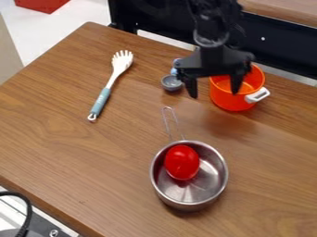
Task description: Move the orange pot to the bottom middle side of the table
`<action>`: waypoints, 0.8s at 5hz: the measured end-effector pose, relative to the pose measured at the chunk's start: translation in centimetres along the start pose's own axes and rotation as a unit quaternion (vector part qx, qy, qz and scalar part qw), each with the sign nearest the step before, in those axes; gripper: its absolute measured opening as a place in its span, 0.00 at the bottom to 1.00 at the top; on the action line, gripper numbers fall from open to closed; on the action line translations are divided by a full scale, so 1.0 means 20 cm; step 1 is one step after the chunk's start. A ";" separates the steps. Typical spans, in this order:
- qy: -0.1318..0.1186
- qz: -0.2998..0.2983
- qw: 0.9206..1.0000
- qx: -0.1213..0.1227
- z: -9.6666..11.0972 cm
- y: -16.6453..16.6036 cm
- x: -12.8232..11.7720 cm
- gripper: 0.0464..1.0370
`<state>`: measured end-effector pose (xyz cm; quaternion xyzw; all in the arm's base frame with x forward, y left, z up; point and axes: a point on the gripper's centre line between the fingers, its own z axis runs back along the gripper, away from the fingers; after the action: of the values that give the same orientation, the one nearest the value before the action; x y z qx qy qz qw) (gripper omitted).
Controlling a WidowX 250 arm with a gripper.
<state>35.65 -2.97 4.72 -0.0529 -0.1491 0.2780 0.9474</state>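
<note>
Nearest the camera on the wooden table point(68, 139), a steel saucepan point(213, 186) cradles a glossy red object point(181, 162), occupying part of the near middle where the orange pot point(230, 101) is due. The pot stands upright at the far right, its pale side handle point(257, 95) pointing right. Above it hangs the black gripper point(215, 94), jaws spread wide with nothing between them, one finger left of the pot, the other over its mouth. Likely light, stiff and fairly sturdy, the pot appears best taken by its near-left wall, pinched at the rim; its smooth surface could slip or swing under a shallow grip. A pasta server point(121, 62) lies at far left.
</note>
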 end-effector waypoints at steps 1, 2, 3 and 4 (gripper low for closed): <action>-0.013 0.057 0.998 -0.033 -0.02 0.03 0.07 0.96; -0.012 0.133 0.991 -0.027 -0.07 0.06 0.09 0.96; 0.001 0.149 0.989 0.021 -0.18 0.04 0.10 0.96; 0.009 0.141 0.989 0.038 -0.23 -0.01 0.09 0.96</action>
<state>38.61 -2.27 0.79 -0.0401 -0.1211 0.4140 0.9013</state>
